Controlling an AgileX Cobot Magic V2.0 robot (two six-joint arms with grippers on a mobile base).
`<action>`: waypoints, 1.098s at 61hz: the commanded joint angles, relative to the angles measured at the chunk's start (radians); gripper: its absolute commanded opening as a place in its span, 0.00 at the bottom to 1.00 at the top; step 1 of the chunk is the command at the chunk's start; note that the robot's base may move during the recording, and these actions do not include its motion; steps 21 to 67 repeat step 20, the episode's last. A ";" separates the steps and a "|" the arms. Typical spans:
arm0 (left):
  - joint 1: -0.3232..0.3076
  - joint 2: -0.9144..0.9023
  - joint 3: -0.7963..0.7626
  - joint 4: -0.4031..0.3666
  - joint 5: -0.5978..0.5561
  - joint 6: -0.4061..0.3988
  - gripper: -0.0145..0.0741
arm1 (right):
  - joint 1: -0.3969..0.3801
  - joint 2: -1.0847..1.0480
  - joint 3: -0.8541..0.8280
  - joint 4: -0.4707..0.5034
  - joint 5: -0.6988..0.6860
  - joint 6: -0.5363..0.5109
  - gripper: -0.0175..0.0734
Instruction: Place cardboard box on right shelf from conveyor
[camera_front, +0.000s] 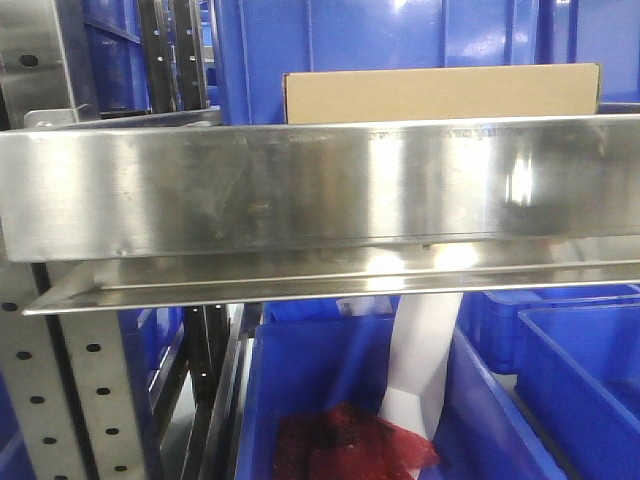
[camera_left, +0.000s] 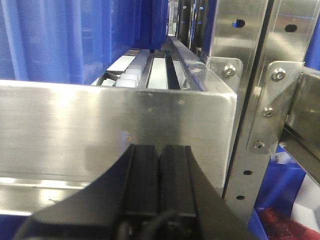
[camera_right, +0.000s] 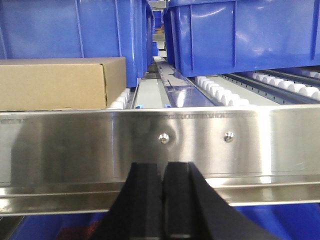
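- The cardboard box (camera_front: 440, 94) sits on the right shelf (camera_front: 320, 190), behind its shiny front lip, in the upper middle of the front view.
- The box is plain brown with no writing on it.
- Blue bins (camera_right: 240, 35) stand behind the box.
- The left fingers (camera_left: 160, 170) are pressed together and hold nothing.
- The right fingers (camera_right: 162, 190) are pressed together and hold nothing.
- A red mesh (camera_front: 350, 445) lies in a lower blue bin (camera_front: 300, 380).

Bright light overhead throws white glare on the steel shelf lip (camera_front: 330, 190); wrist views look slightly soft.
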 joint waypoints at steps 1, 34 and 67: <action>-0.006 -0.013 0.008 -0.006 -0.086 0.000 0.03 | -0.008 -0.022 -0.005 -0.006 -0.080 -0.001 0.25; -0.006 -0.013 0.008 -0.006 -0.086 0.000 0.03 | -0.008 -0.022 -0.005 -0.006 -0.080 -0.001 0.25; -0.006 -0.013 0.008 -0.006 -0.086 0.000 0.03 | -0.008 -0.022 -0.005 -0.006 -0.080 -0.001 0.25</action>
